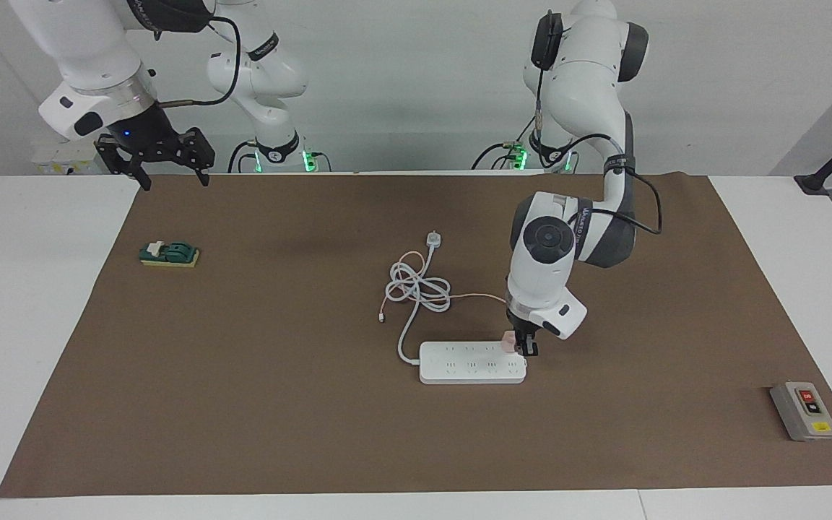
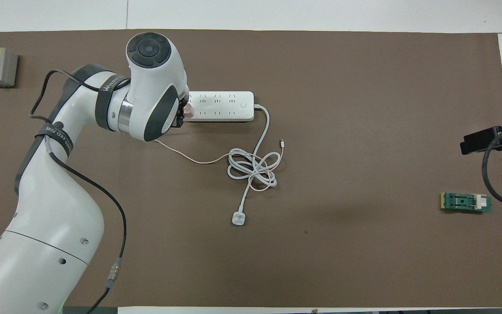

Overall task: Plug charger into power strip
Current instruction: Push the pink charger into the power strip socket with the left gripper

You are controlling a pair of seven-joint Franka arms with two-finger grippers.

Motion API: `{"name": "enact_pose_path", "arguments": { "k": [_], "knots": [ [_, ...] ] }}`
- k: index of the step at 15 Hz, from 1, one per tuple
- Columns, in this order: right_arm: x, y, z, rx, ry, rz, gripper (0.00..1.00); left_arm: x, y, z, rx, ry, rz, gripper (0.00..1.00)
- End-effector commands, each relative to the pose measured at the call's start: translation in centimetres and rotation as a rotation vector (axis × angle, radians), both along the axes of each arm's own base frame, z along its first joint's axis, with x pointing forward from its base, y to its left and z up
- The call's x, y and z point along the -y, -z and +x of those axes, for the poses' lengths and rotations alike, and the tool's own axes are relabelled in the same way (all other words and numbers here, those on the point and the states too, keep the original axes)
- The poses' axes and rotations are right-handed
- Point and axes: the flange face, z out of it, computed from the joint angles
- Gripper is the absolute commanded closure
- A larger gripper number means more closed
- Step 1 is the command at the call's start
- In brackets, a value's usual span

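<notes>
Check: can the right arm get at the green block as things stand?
Probably yes. The right gripper hangs open by the mat's edge, the green block lies uncovered at that arm's end, and nothing stands between them.

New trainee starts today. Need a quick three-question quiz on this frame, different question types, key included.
1. True or false: the left gripper holds the charger at the power strip.
2. The right gripper is: A) open, waiting B) shut on the white plug.
3. Which end of the power strip is the charger at?

Key: 1 true; 2 A; 3 the end toward the left arm.
</notes>
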Motion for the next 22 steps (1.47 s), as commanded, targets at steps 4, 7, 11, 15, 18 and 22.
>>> {"name": "enact_pose_path", "arguments": {
  "k": [4, 7, 11, 15, 18, 22],
  "knots": [
    [0.3, 0.2, -0.3, 0.008, 0.004, 0.007, 0.00, -0.1, 4.0, 0.4, -0.034, 0.015, 0.038, 1.00],
    [0.3, 0.1, -0.3, 0.010, 0.004, 0.007, 0.00, 0.0, 4.4, 0.3, -0.036, 0.016, 0.041, 1.00],
    [0.3, 0.2, -0.3, 0.008, 0.004, 0.007, 0.00, 1.3, 6.0, -0.3, -0.052, 0.029, 0.052, 1.00],
    [0.3, 0.1, -0.4, 0.008, 0.004, 0.007, 0.00, 1.3, 6.2, -0.3, -0.055, 0.029, 0.053, 1.00],
    [0.3, 0.1, -0.4, 0.008, 0.004, 0.007, 0.00, 0.3, 3.8, 0.3, -0.034, 0.026, 0.041, 1.00],
    [0.4, 0.1, -0.3, 0.008, 0.001, 0.007, 0.00, -1.8, -3.7, 0.7, 0.011, 0.016, -0.033, 0.30]
  ]
}}
